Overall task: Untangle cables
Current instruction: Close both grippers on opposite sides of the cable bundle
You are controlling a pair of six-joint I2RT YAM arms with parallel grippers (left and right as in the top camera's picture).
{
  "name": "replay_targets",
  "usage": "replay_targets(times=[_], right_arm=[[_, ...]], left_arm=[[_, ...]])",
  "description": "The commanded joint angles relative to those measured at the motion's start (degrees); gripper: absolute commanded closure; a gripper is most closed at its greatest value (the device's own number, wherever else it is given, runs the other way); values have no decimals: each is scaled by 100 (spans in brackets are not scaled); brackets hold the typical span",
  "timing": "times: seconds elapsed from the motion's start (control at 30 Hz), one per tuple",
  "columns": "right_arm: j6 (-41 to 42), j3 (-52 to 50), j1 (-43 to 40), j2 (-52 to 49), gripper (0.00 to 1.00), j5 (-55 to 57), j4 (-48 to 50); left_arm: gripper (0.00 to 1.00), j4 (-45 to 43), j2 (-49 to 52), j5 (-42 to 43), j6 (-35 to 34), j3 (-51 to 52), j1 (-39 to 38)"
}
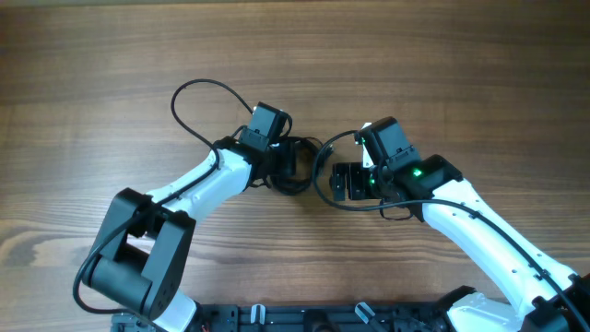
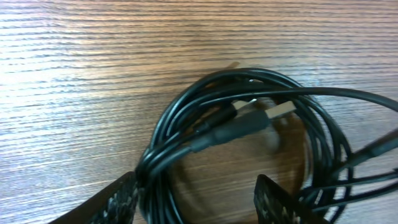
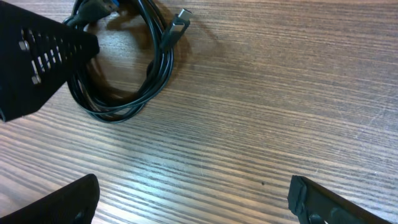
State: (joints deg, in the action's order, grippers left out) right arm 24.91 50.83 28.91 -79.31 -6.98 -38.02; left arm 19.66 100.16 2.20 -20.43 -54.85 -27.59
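Observation:
The cables (image 2: 186,124) lie as one coiled black bundle on the wooden table, with a silver-tipped plug (image 2: 281,112) lying across the middle of the coil. My left gripper (image 2: 196,202) sits low over the left side of the coil. Its jaws are apart: several strands run right against the left finger (image 2: 115,202), and bare table separates them from the right finger (image 2: 273,199). From above, the left gripper (image 1: 288,161) covers the left part of the coil (image 1: 300,180). My right gripper (image 3: 199,199) stands open over bare wood, to the right of the coil (image 3: 124,81) and its small plug (image 3: 177,25).
The left gripper's black body (image 3: 37,56) covers part of the coil in the right wrist view. A thicker arm cable loops over the table behind the left arm (image 1: 198,97). Another dark loop curves beside the right gripper (image 1: 320,175). The black base rail (image 1: 304,318) runs along the front edge.

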Motion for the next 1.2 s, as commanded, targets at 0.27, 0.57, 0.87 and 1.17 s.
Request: replay_targets(times=[0.27,0.57,0.87,1.17], right_arm=[[72,103,2,-74,0,101,-46],[72,103,2,-74,0,103,-37],[55,103,2,-74,0,129,13],[-420,103,2,-74,0,101,92]], left_arm=[[41,-173,284,-426,74,44,-15],[70,-210,509,-417,48,44,-31],[96,-118,387,205,55,42,-31],[96,179,-1451,247,76,42,-31]])
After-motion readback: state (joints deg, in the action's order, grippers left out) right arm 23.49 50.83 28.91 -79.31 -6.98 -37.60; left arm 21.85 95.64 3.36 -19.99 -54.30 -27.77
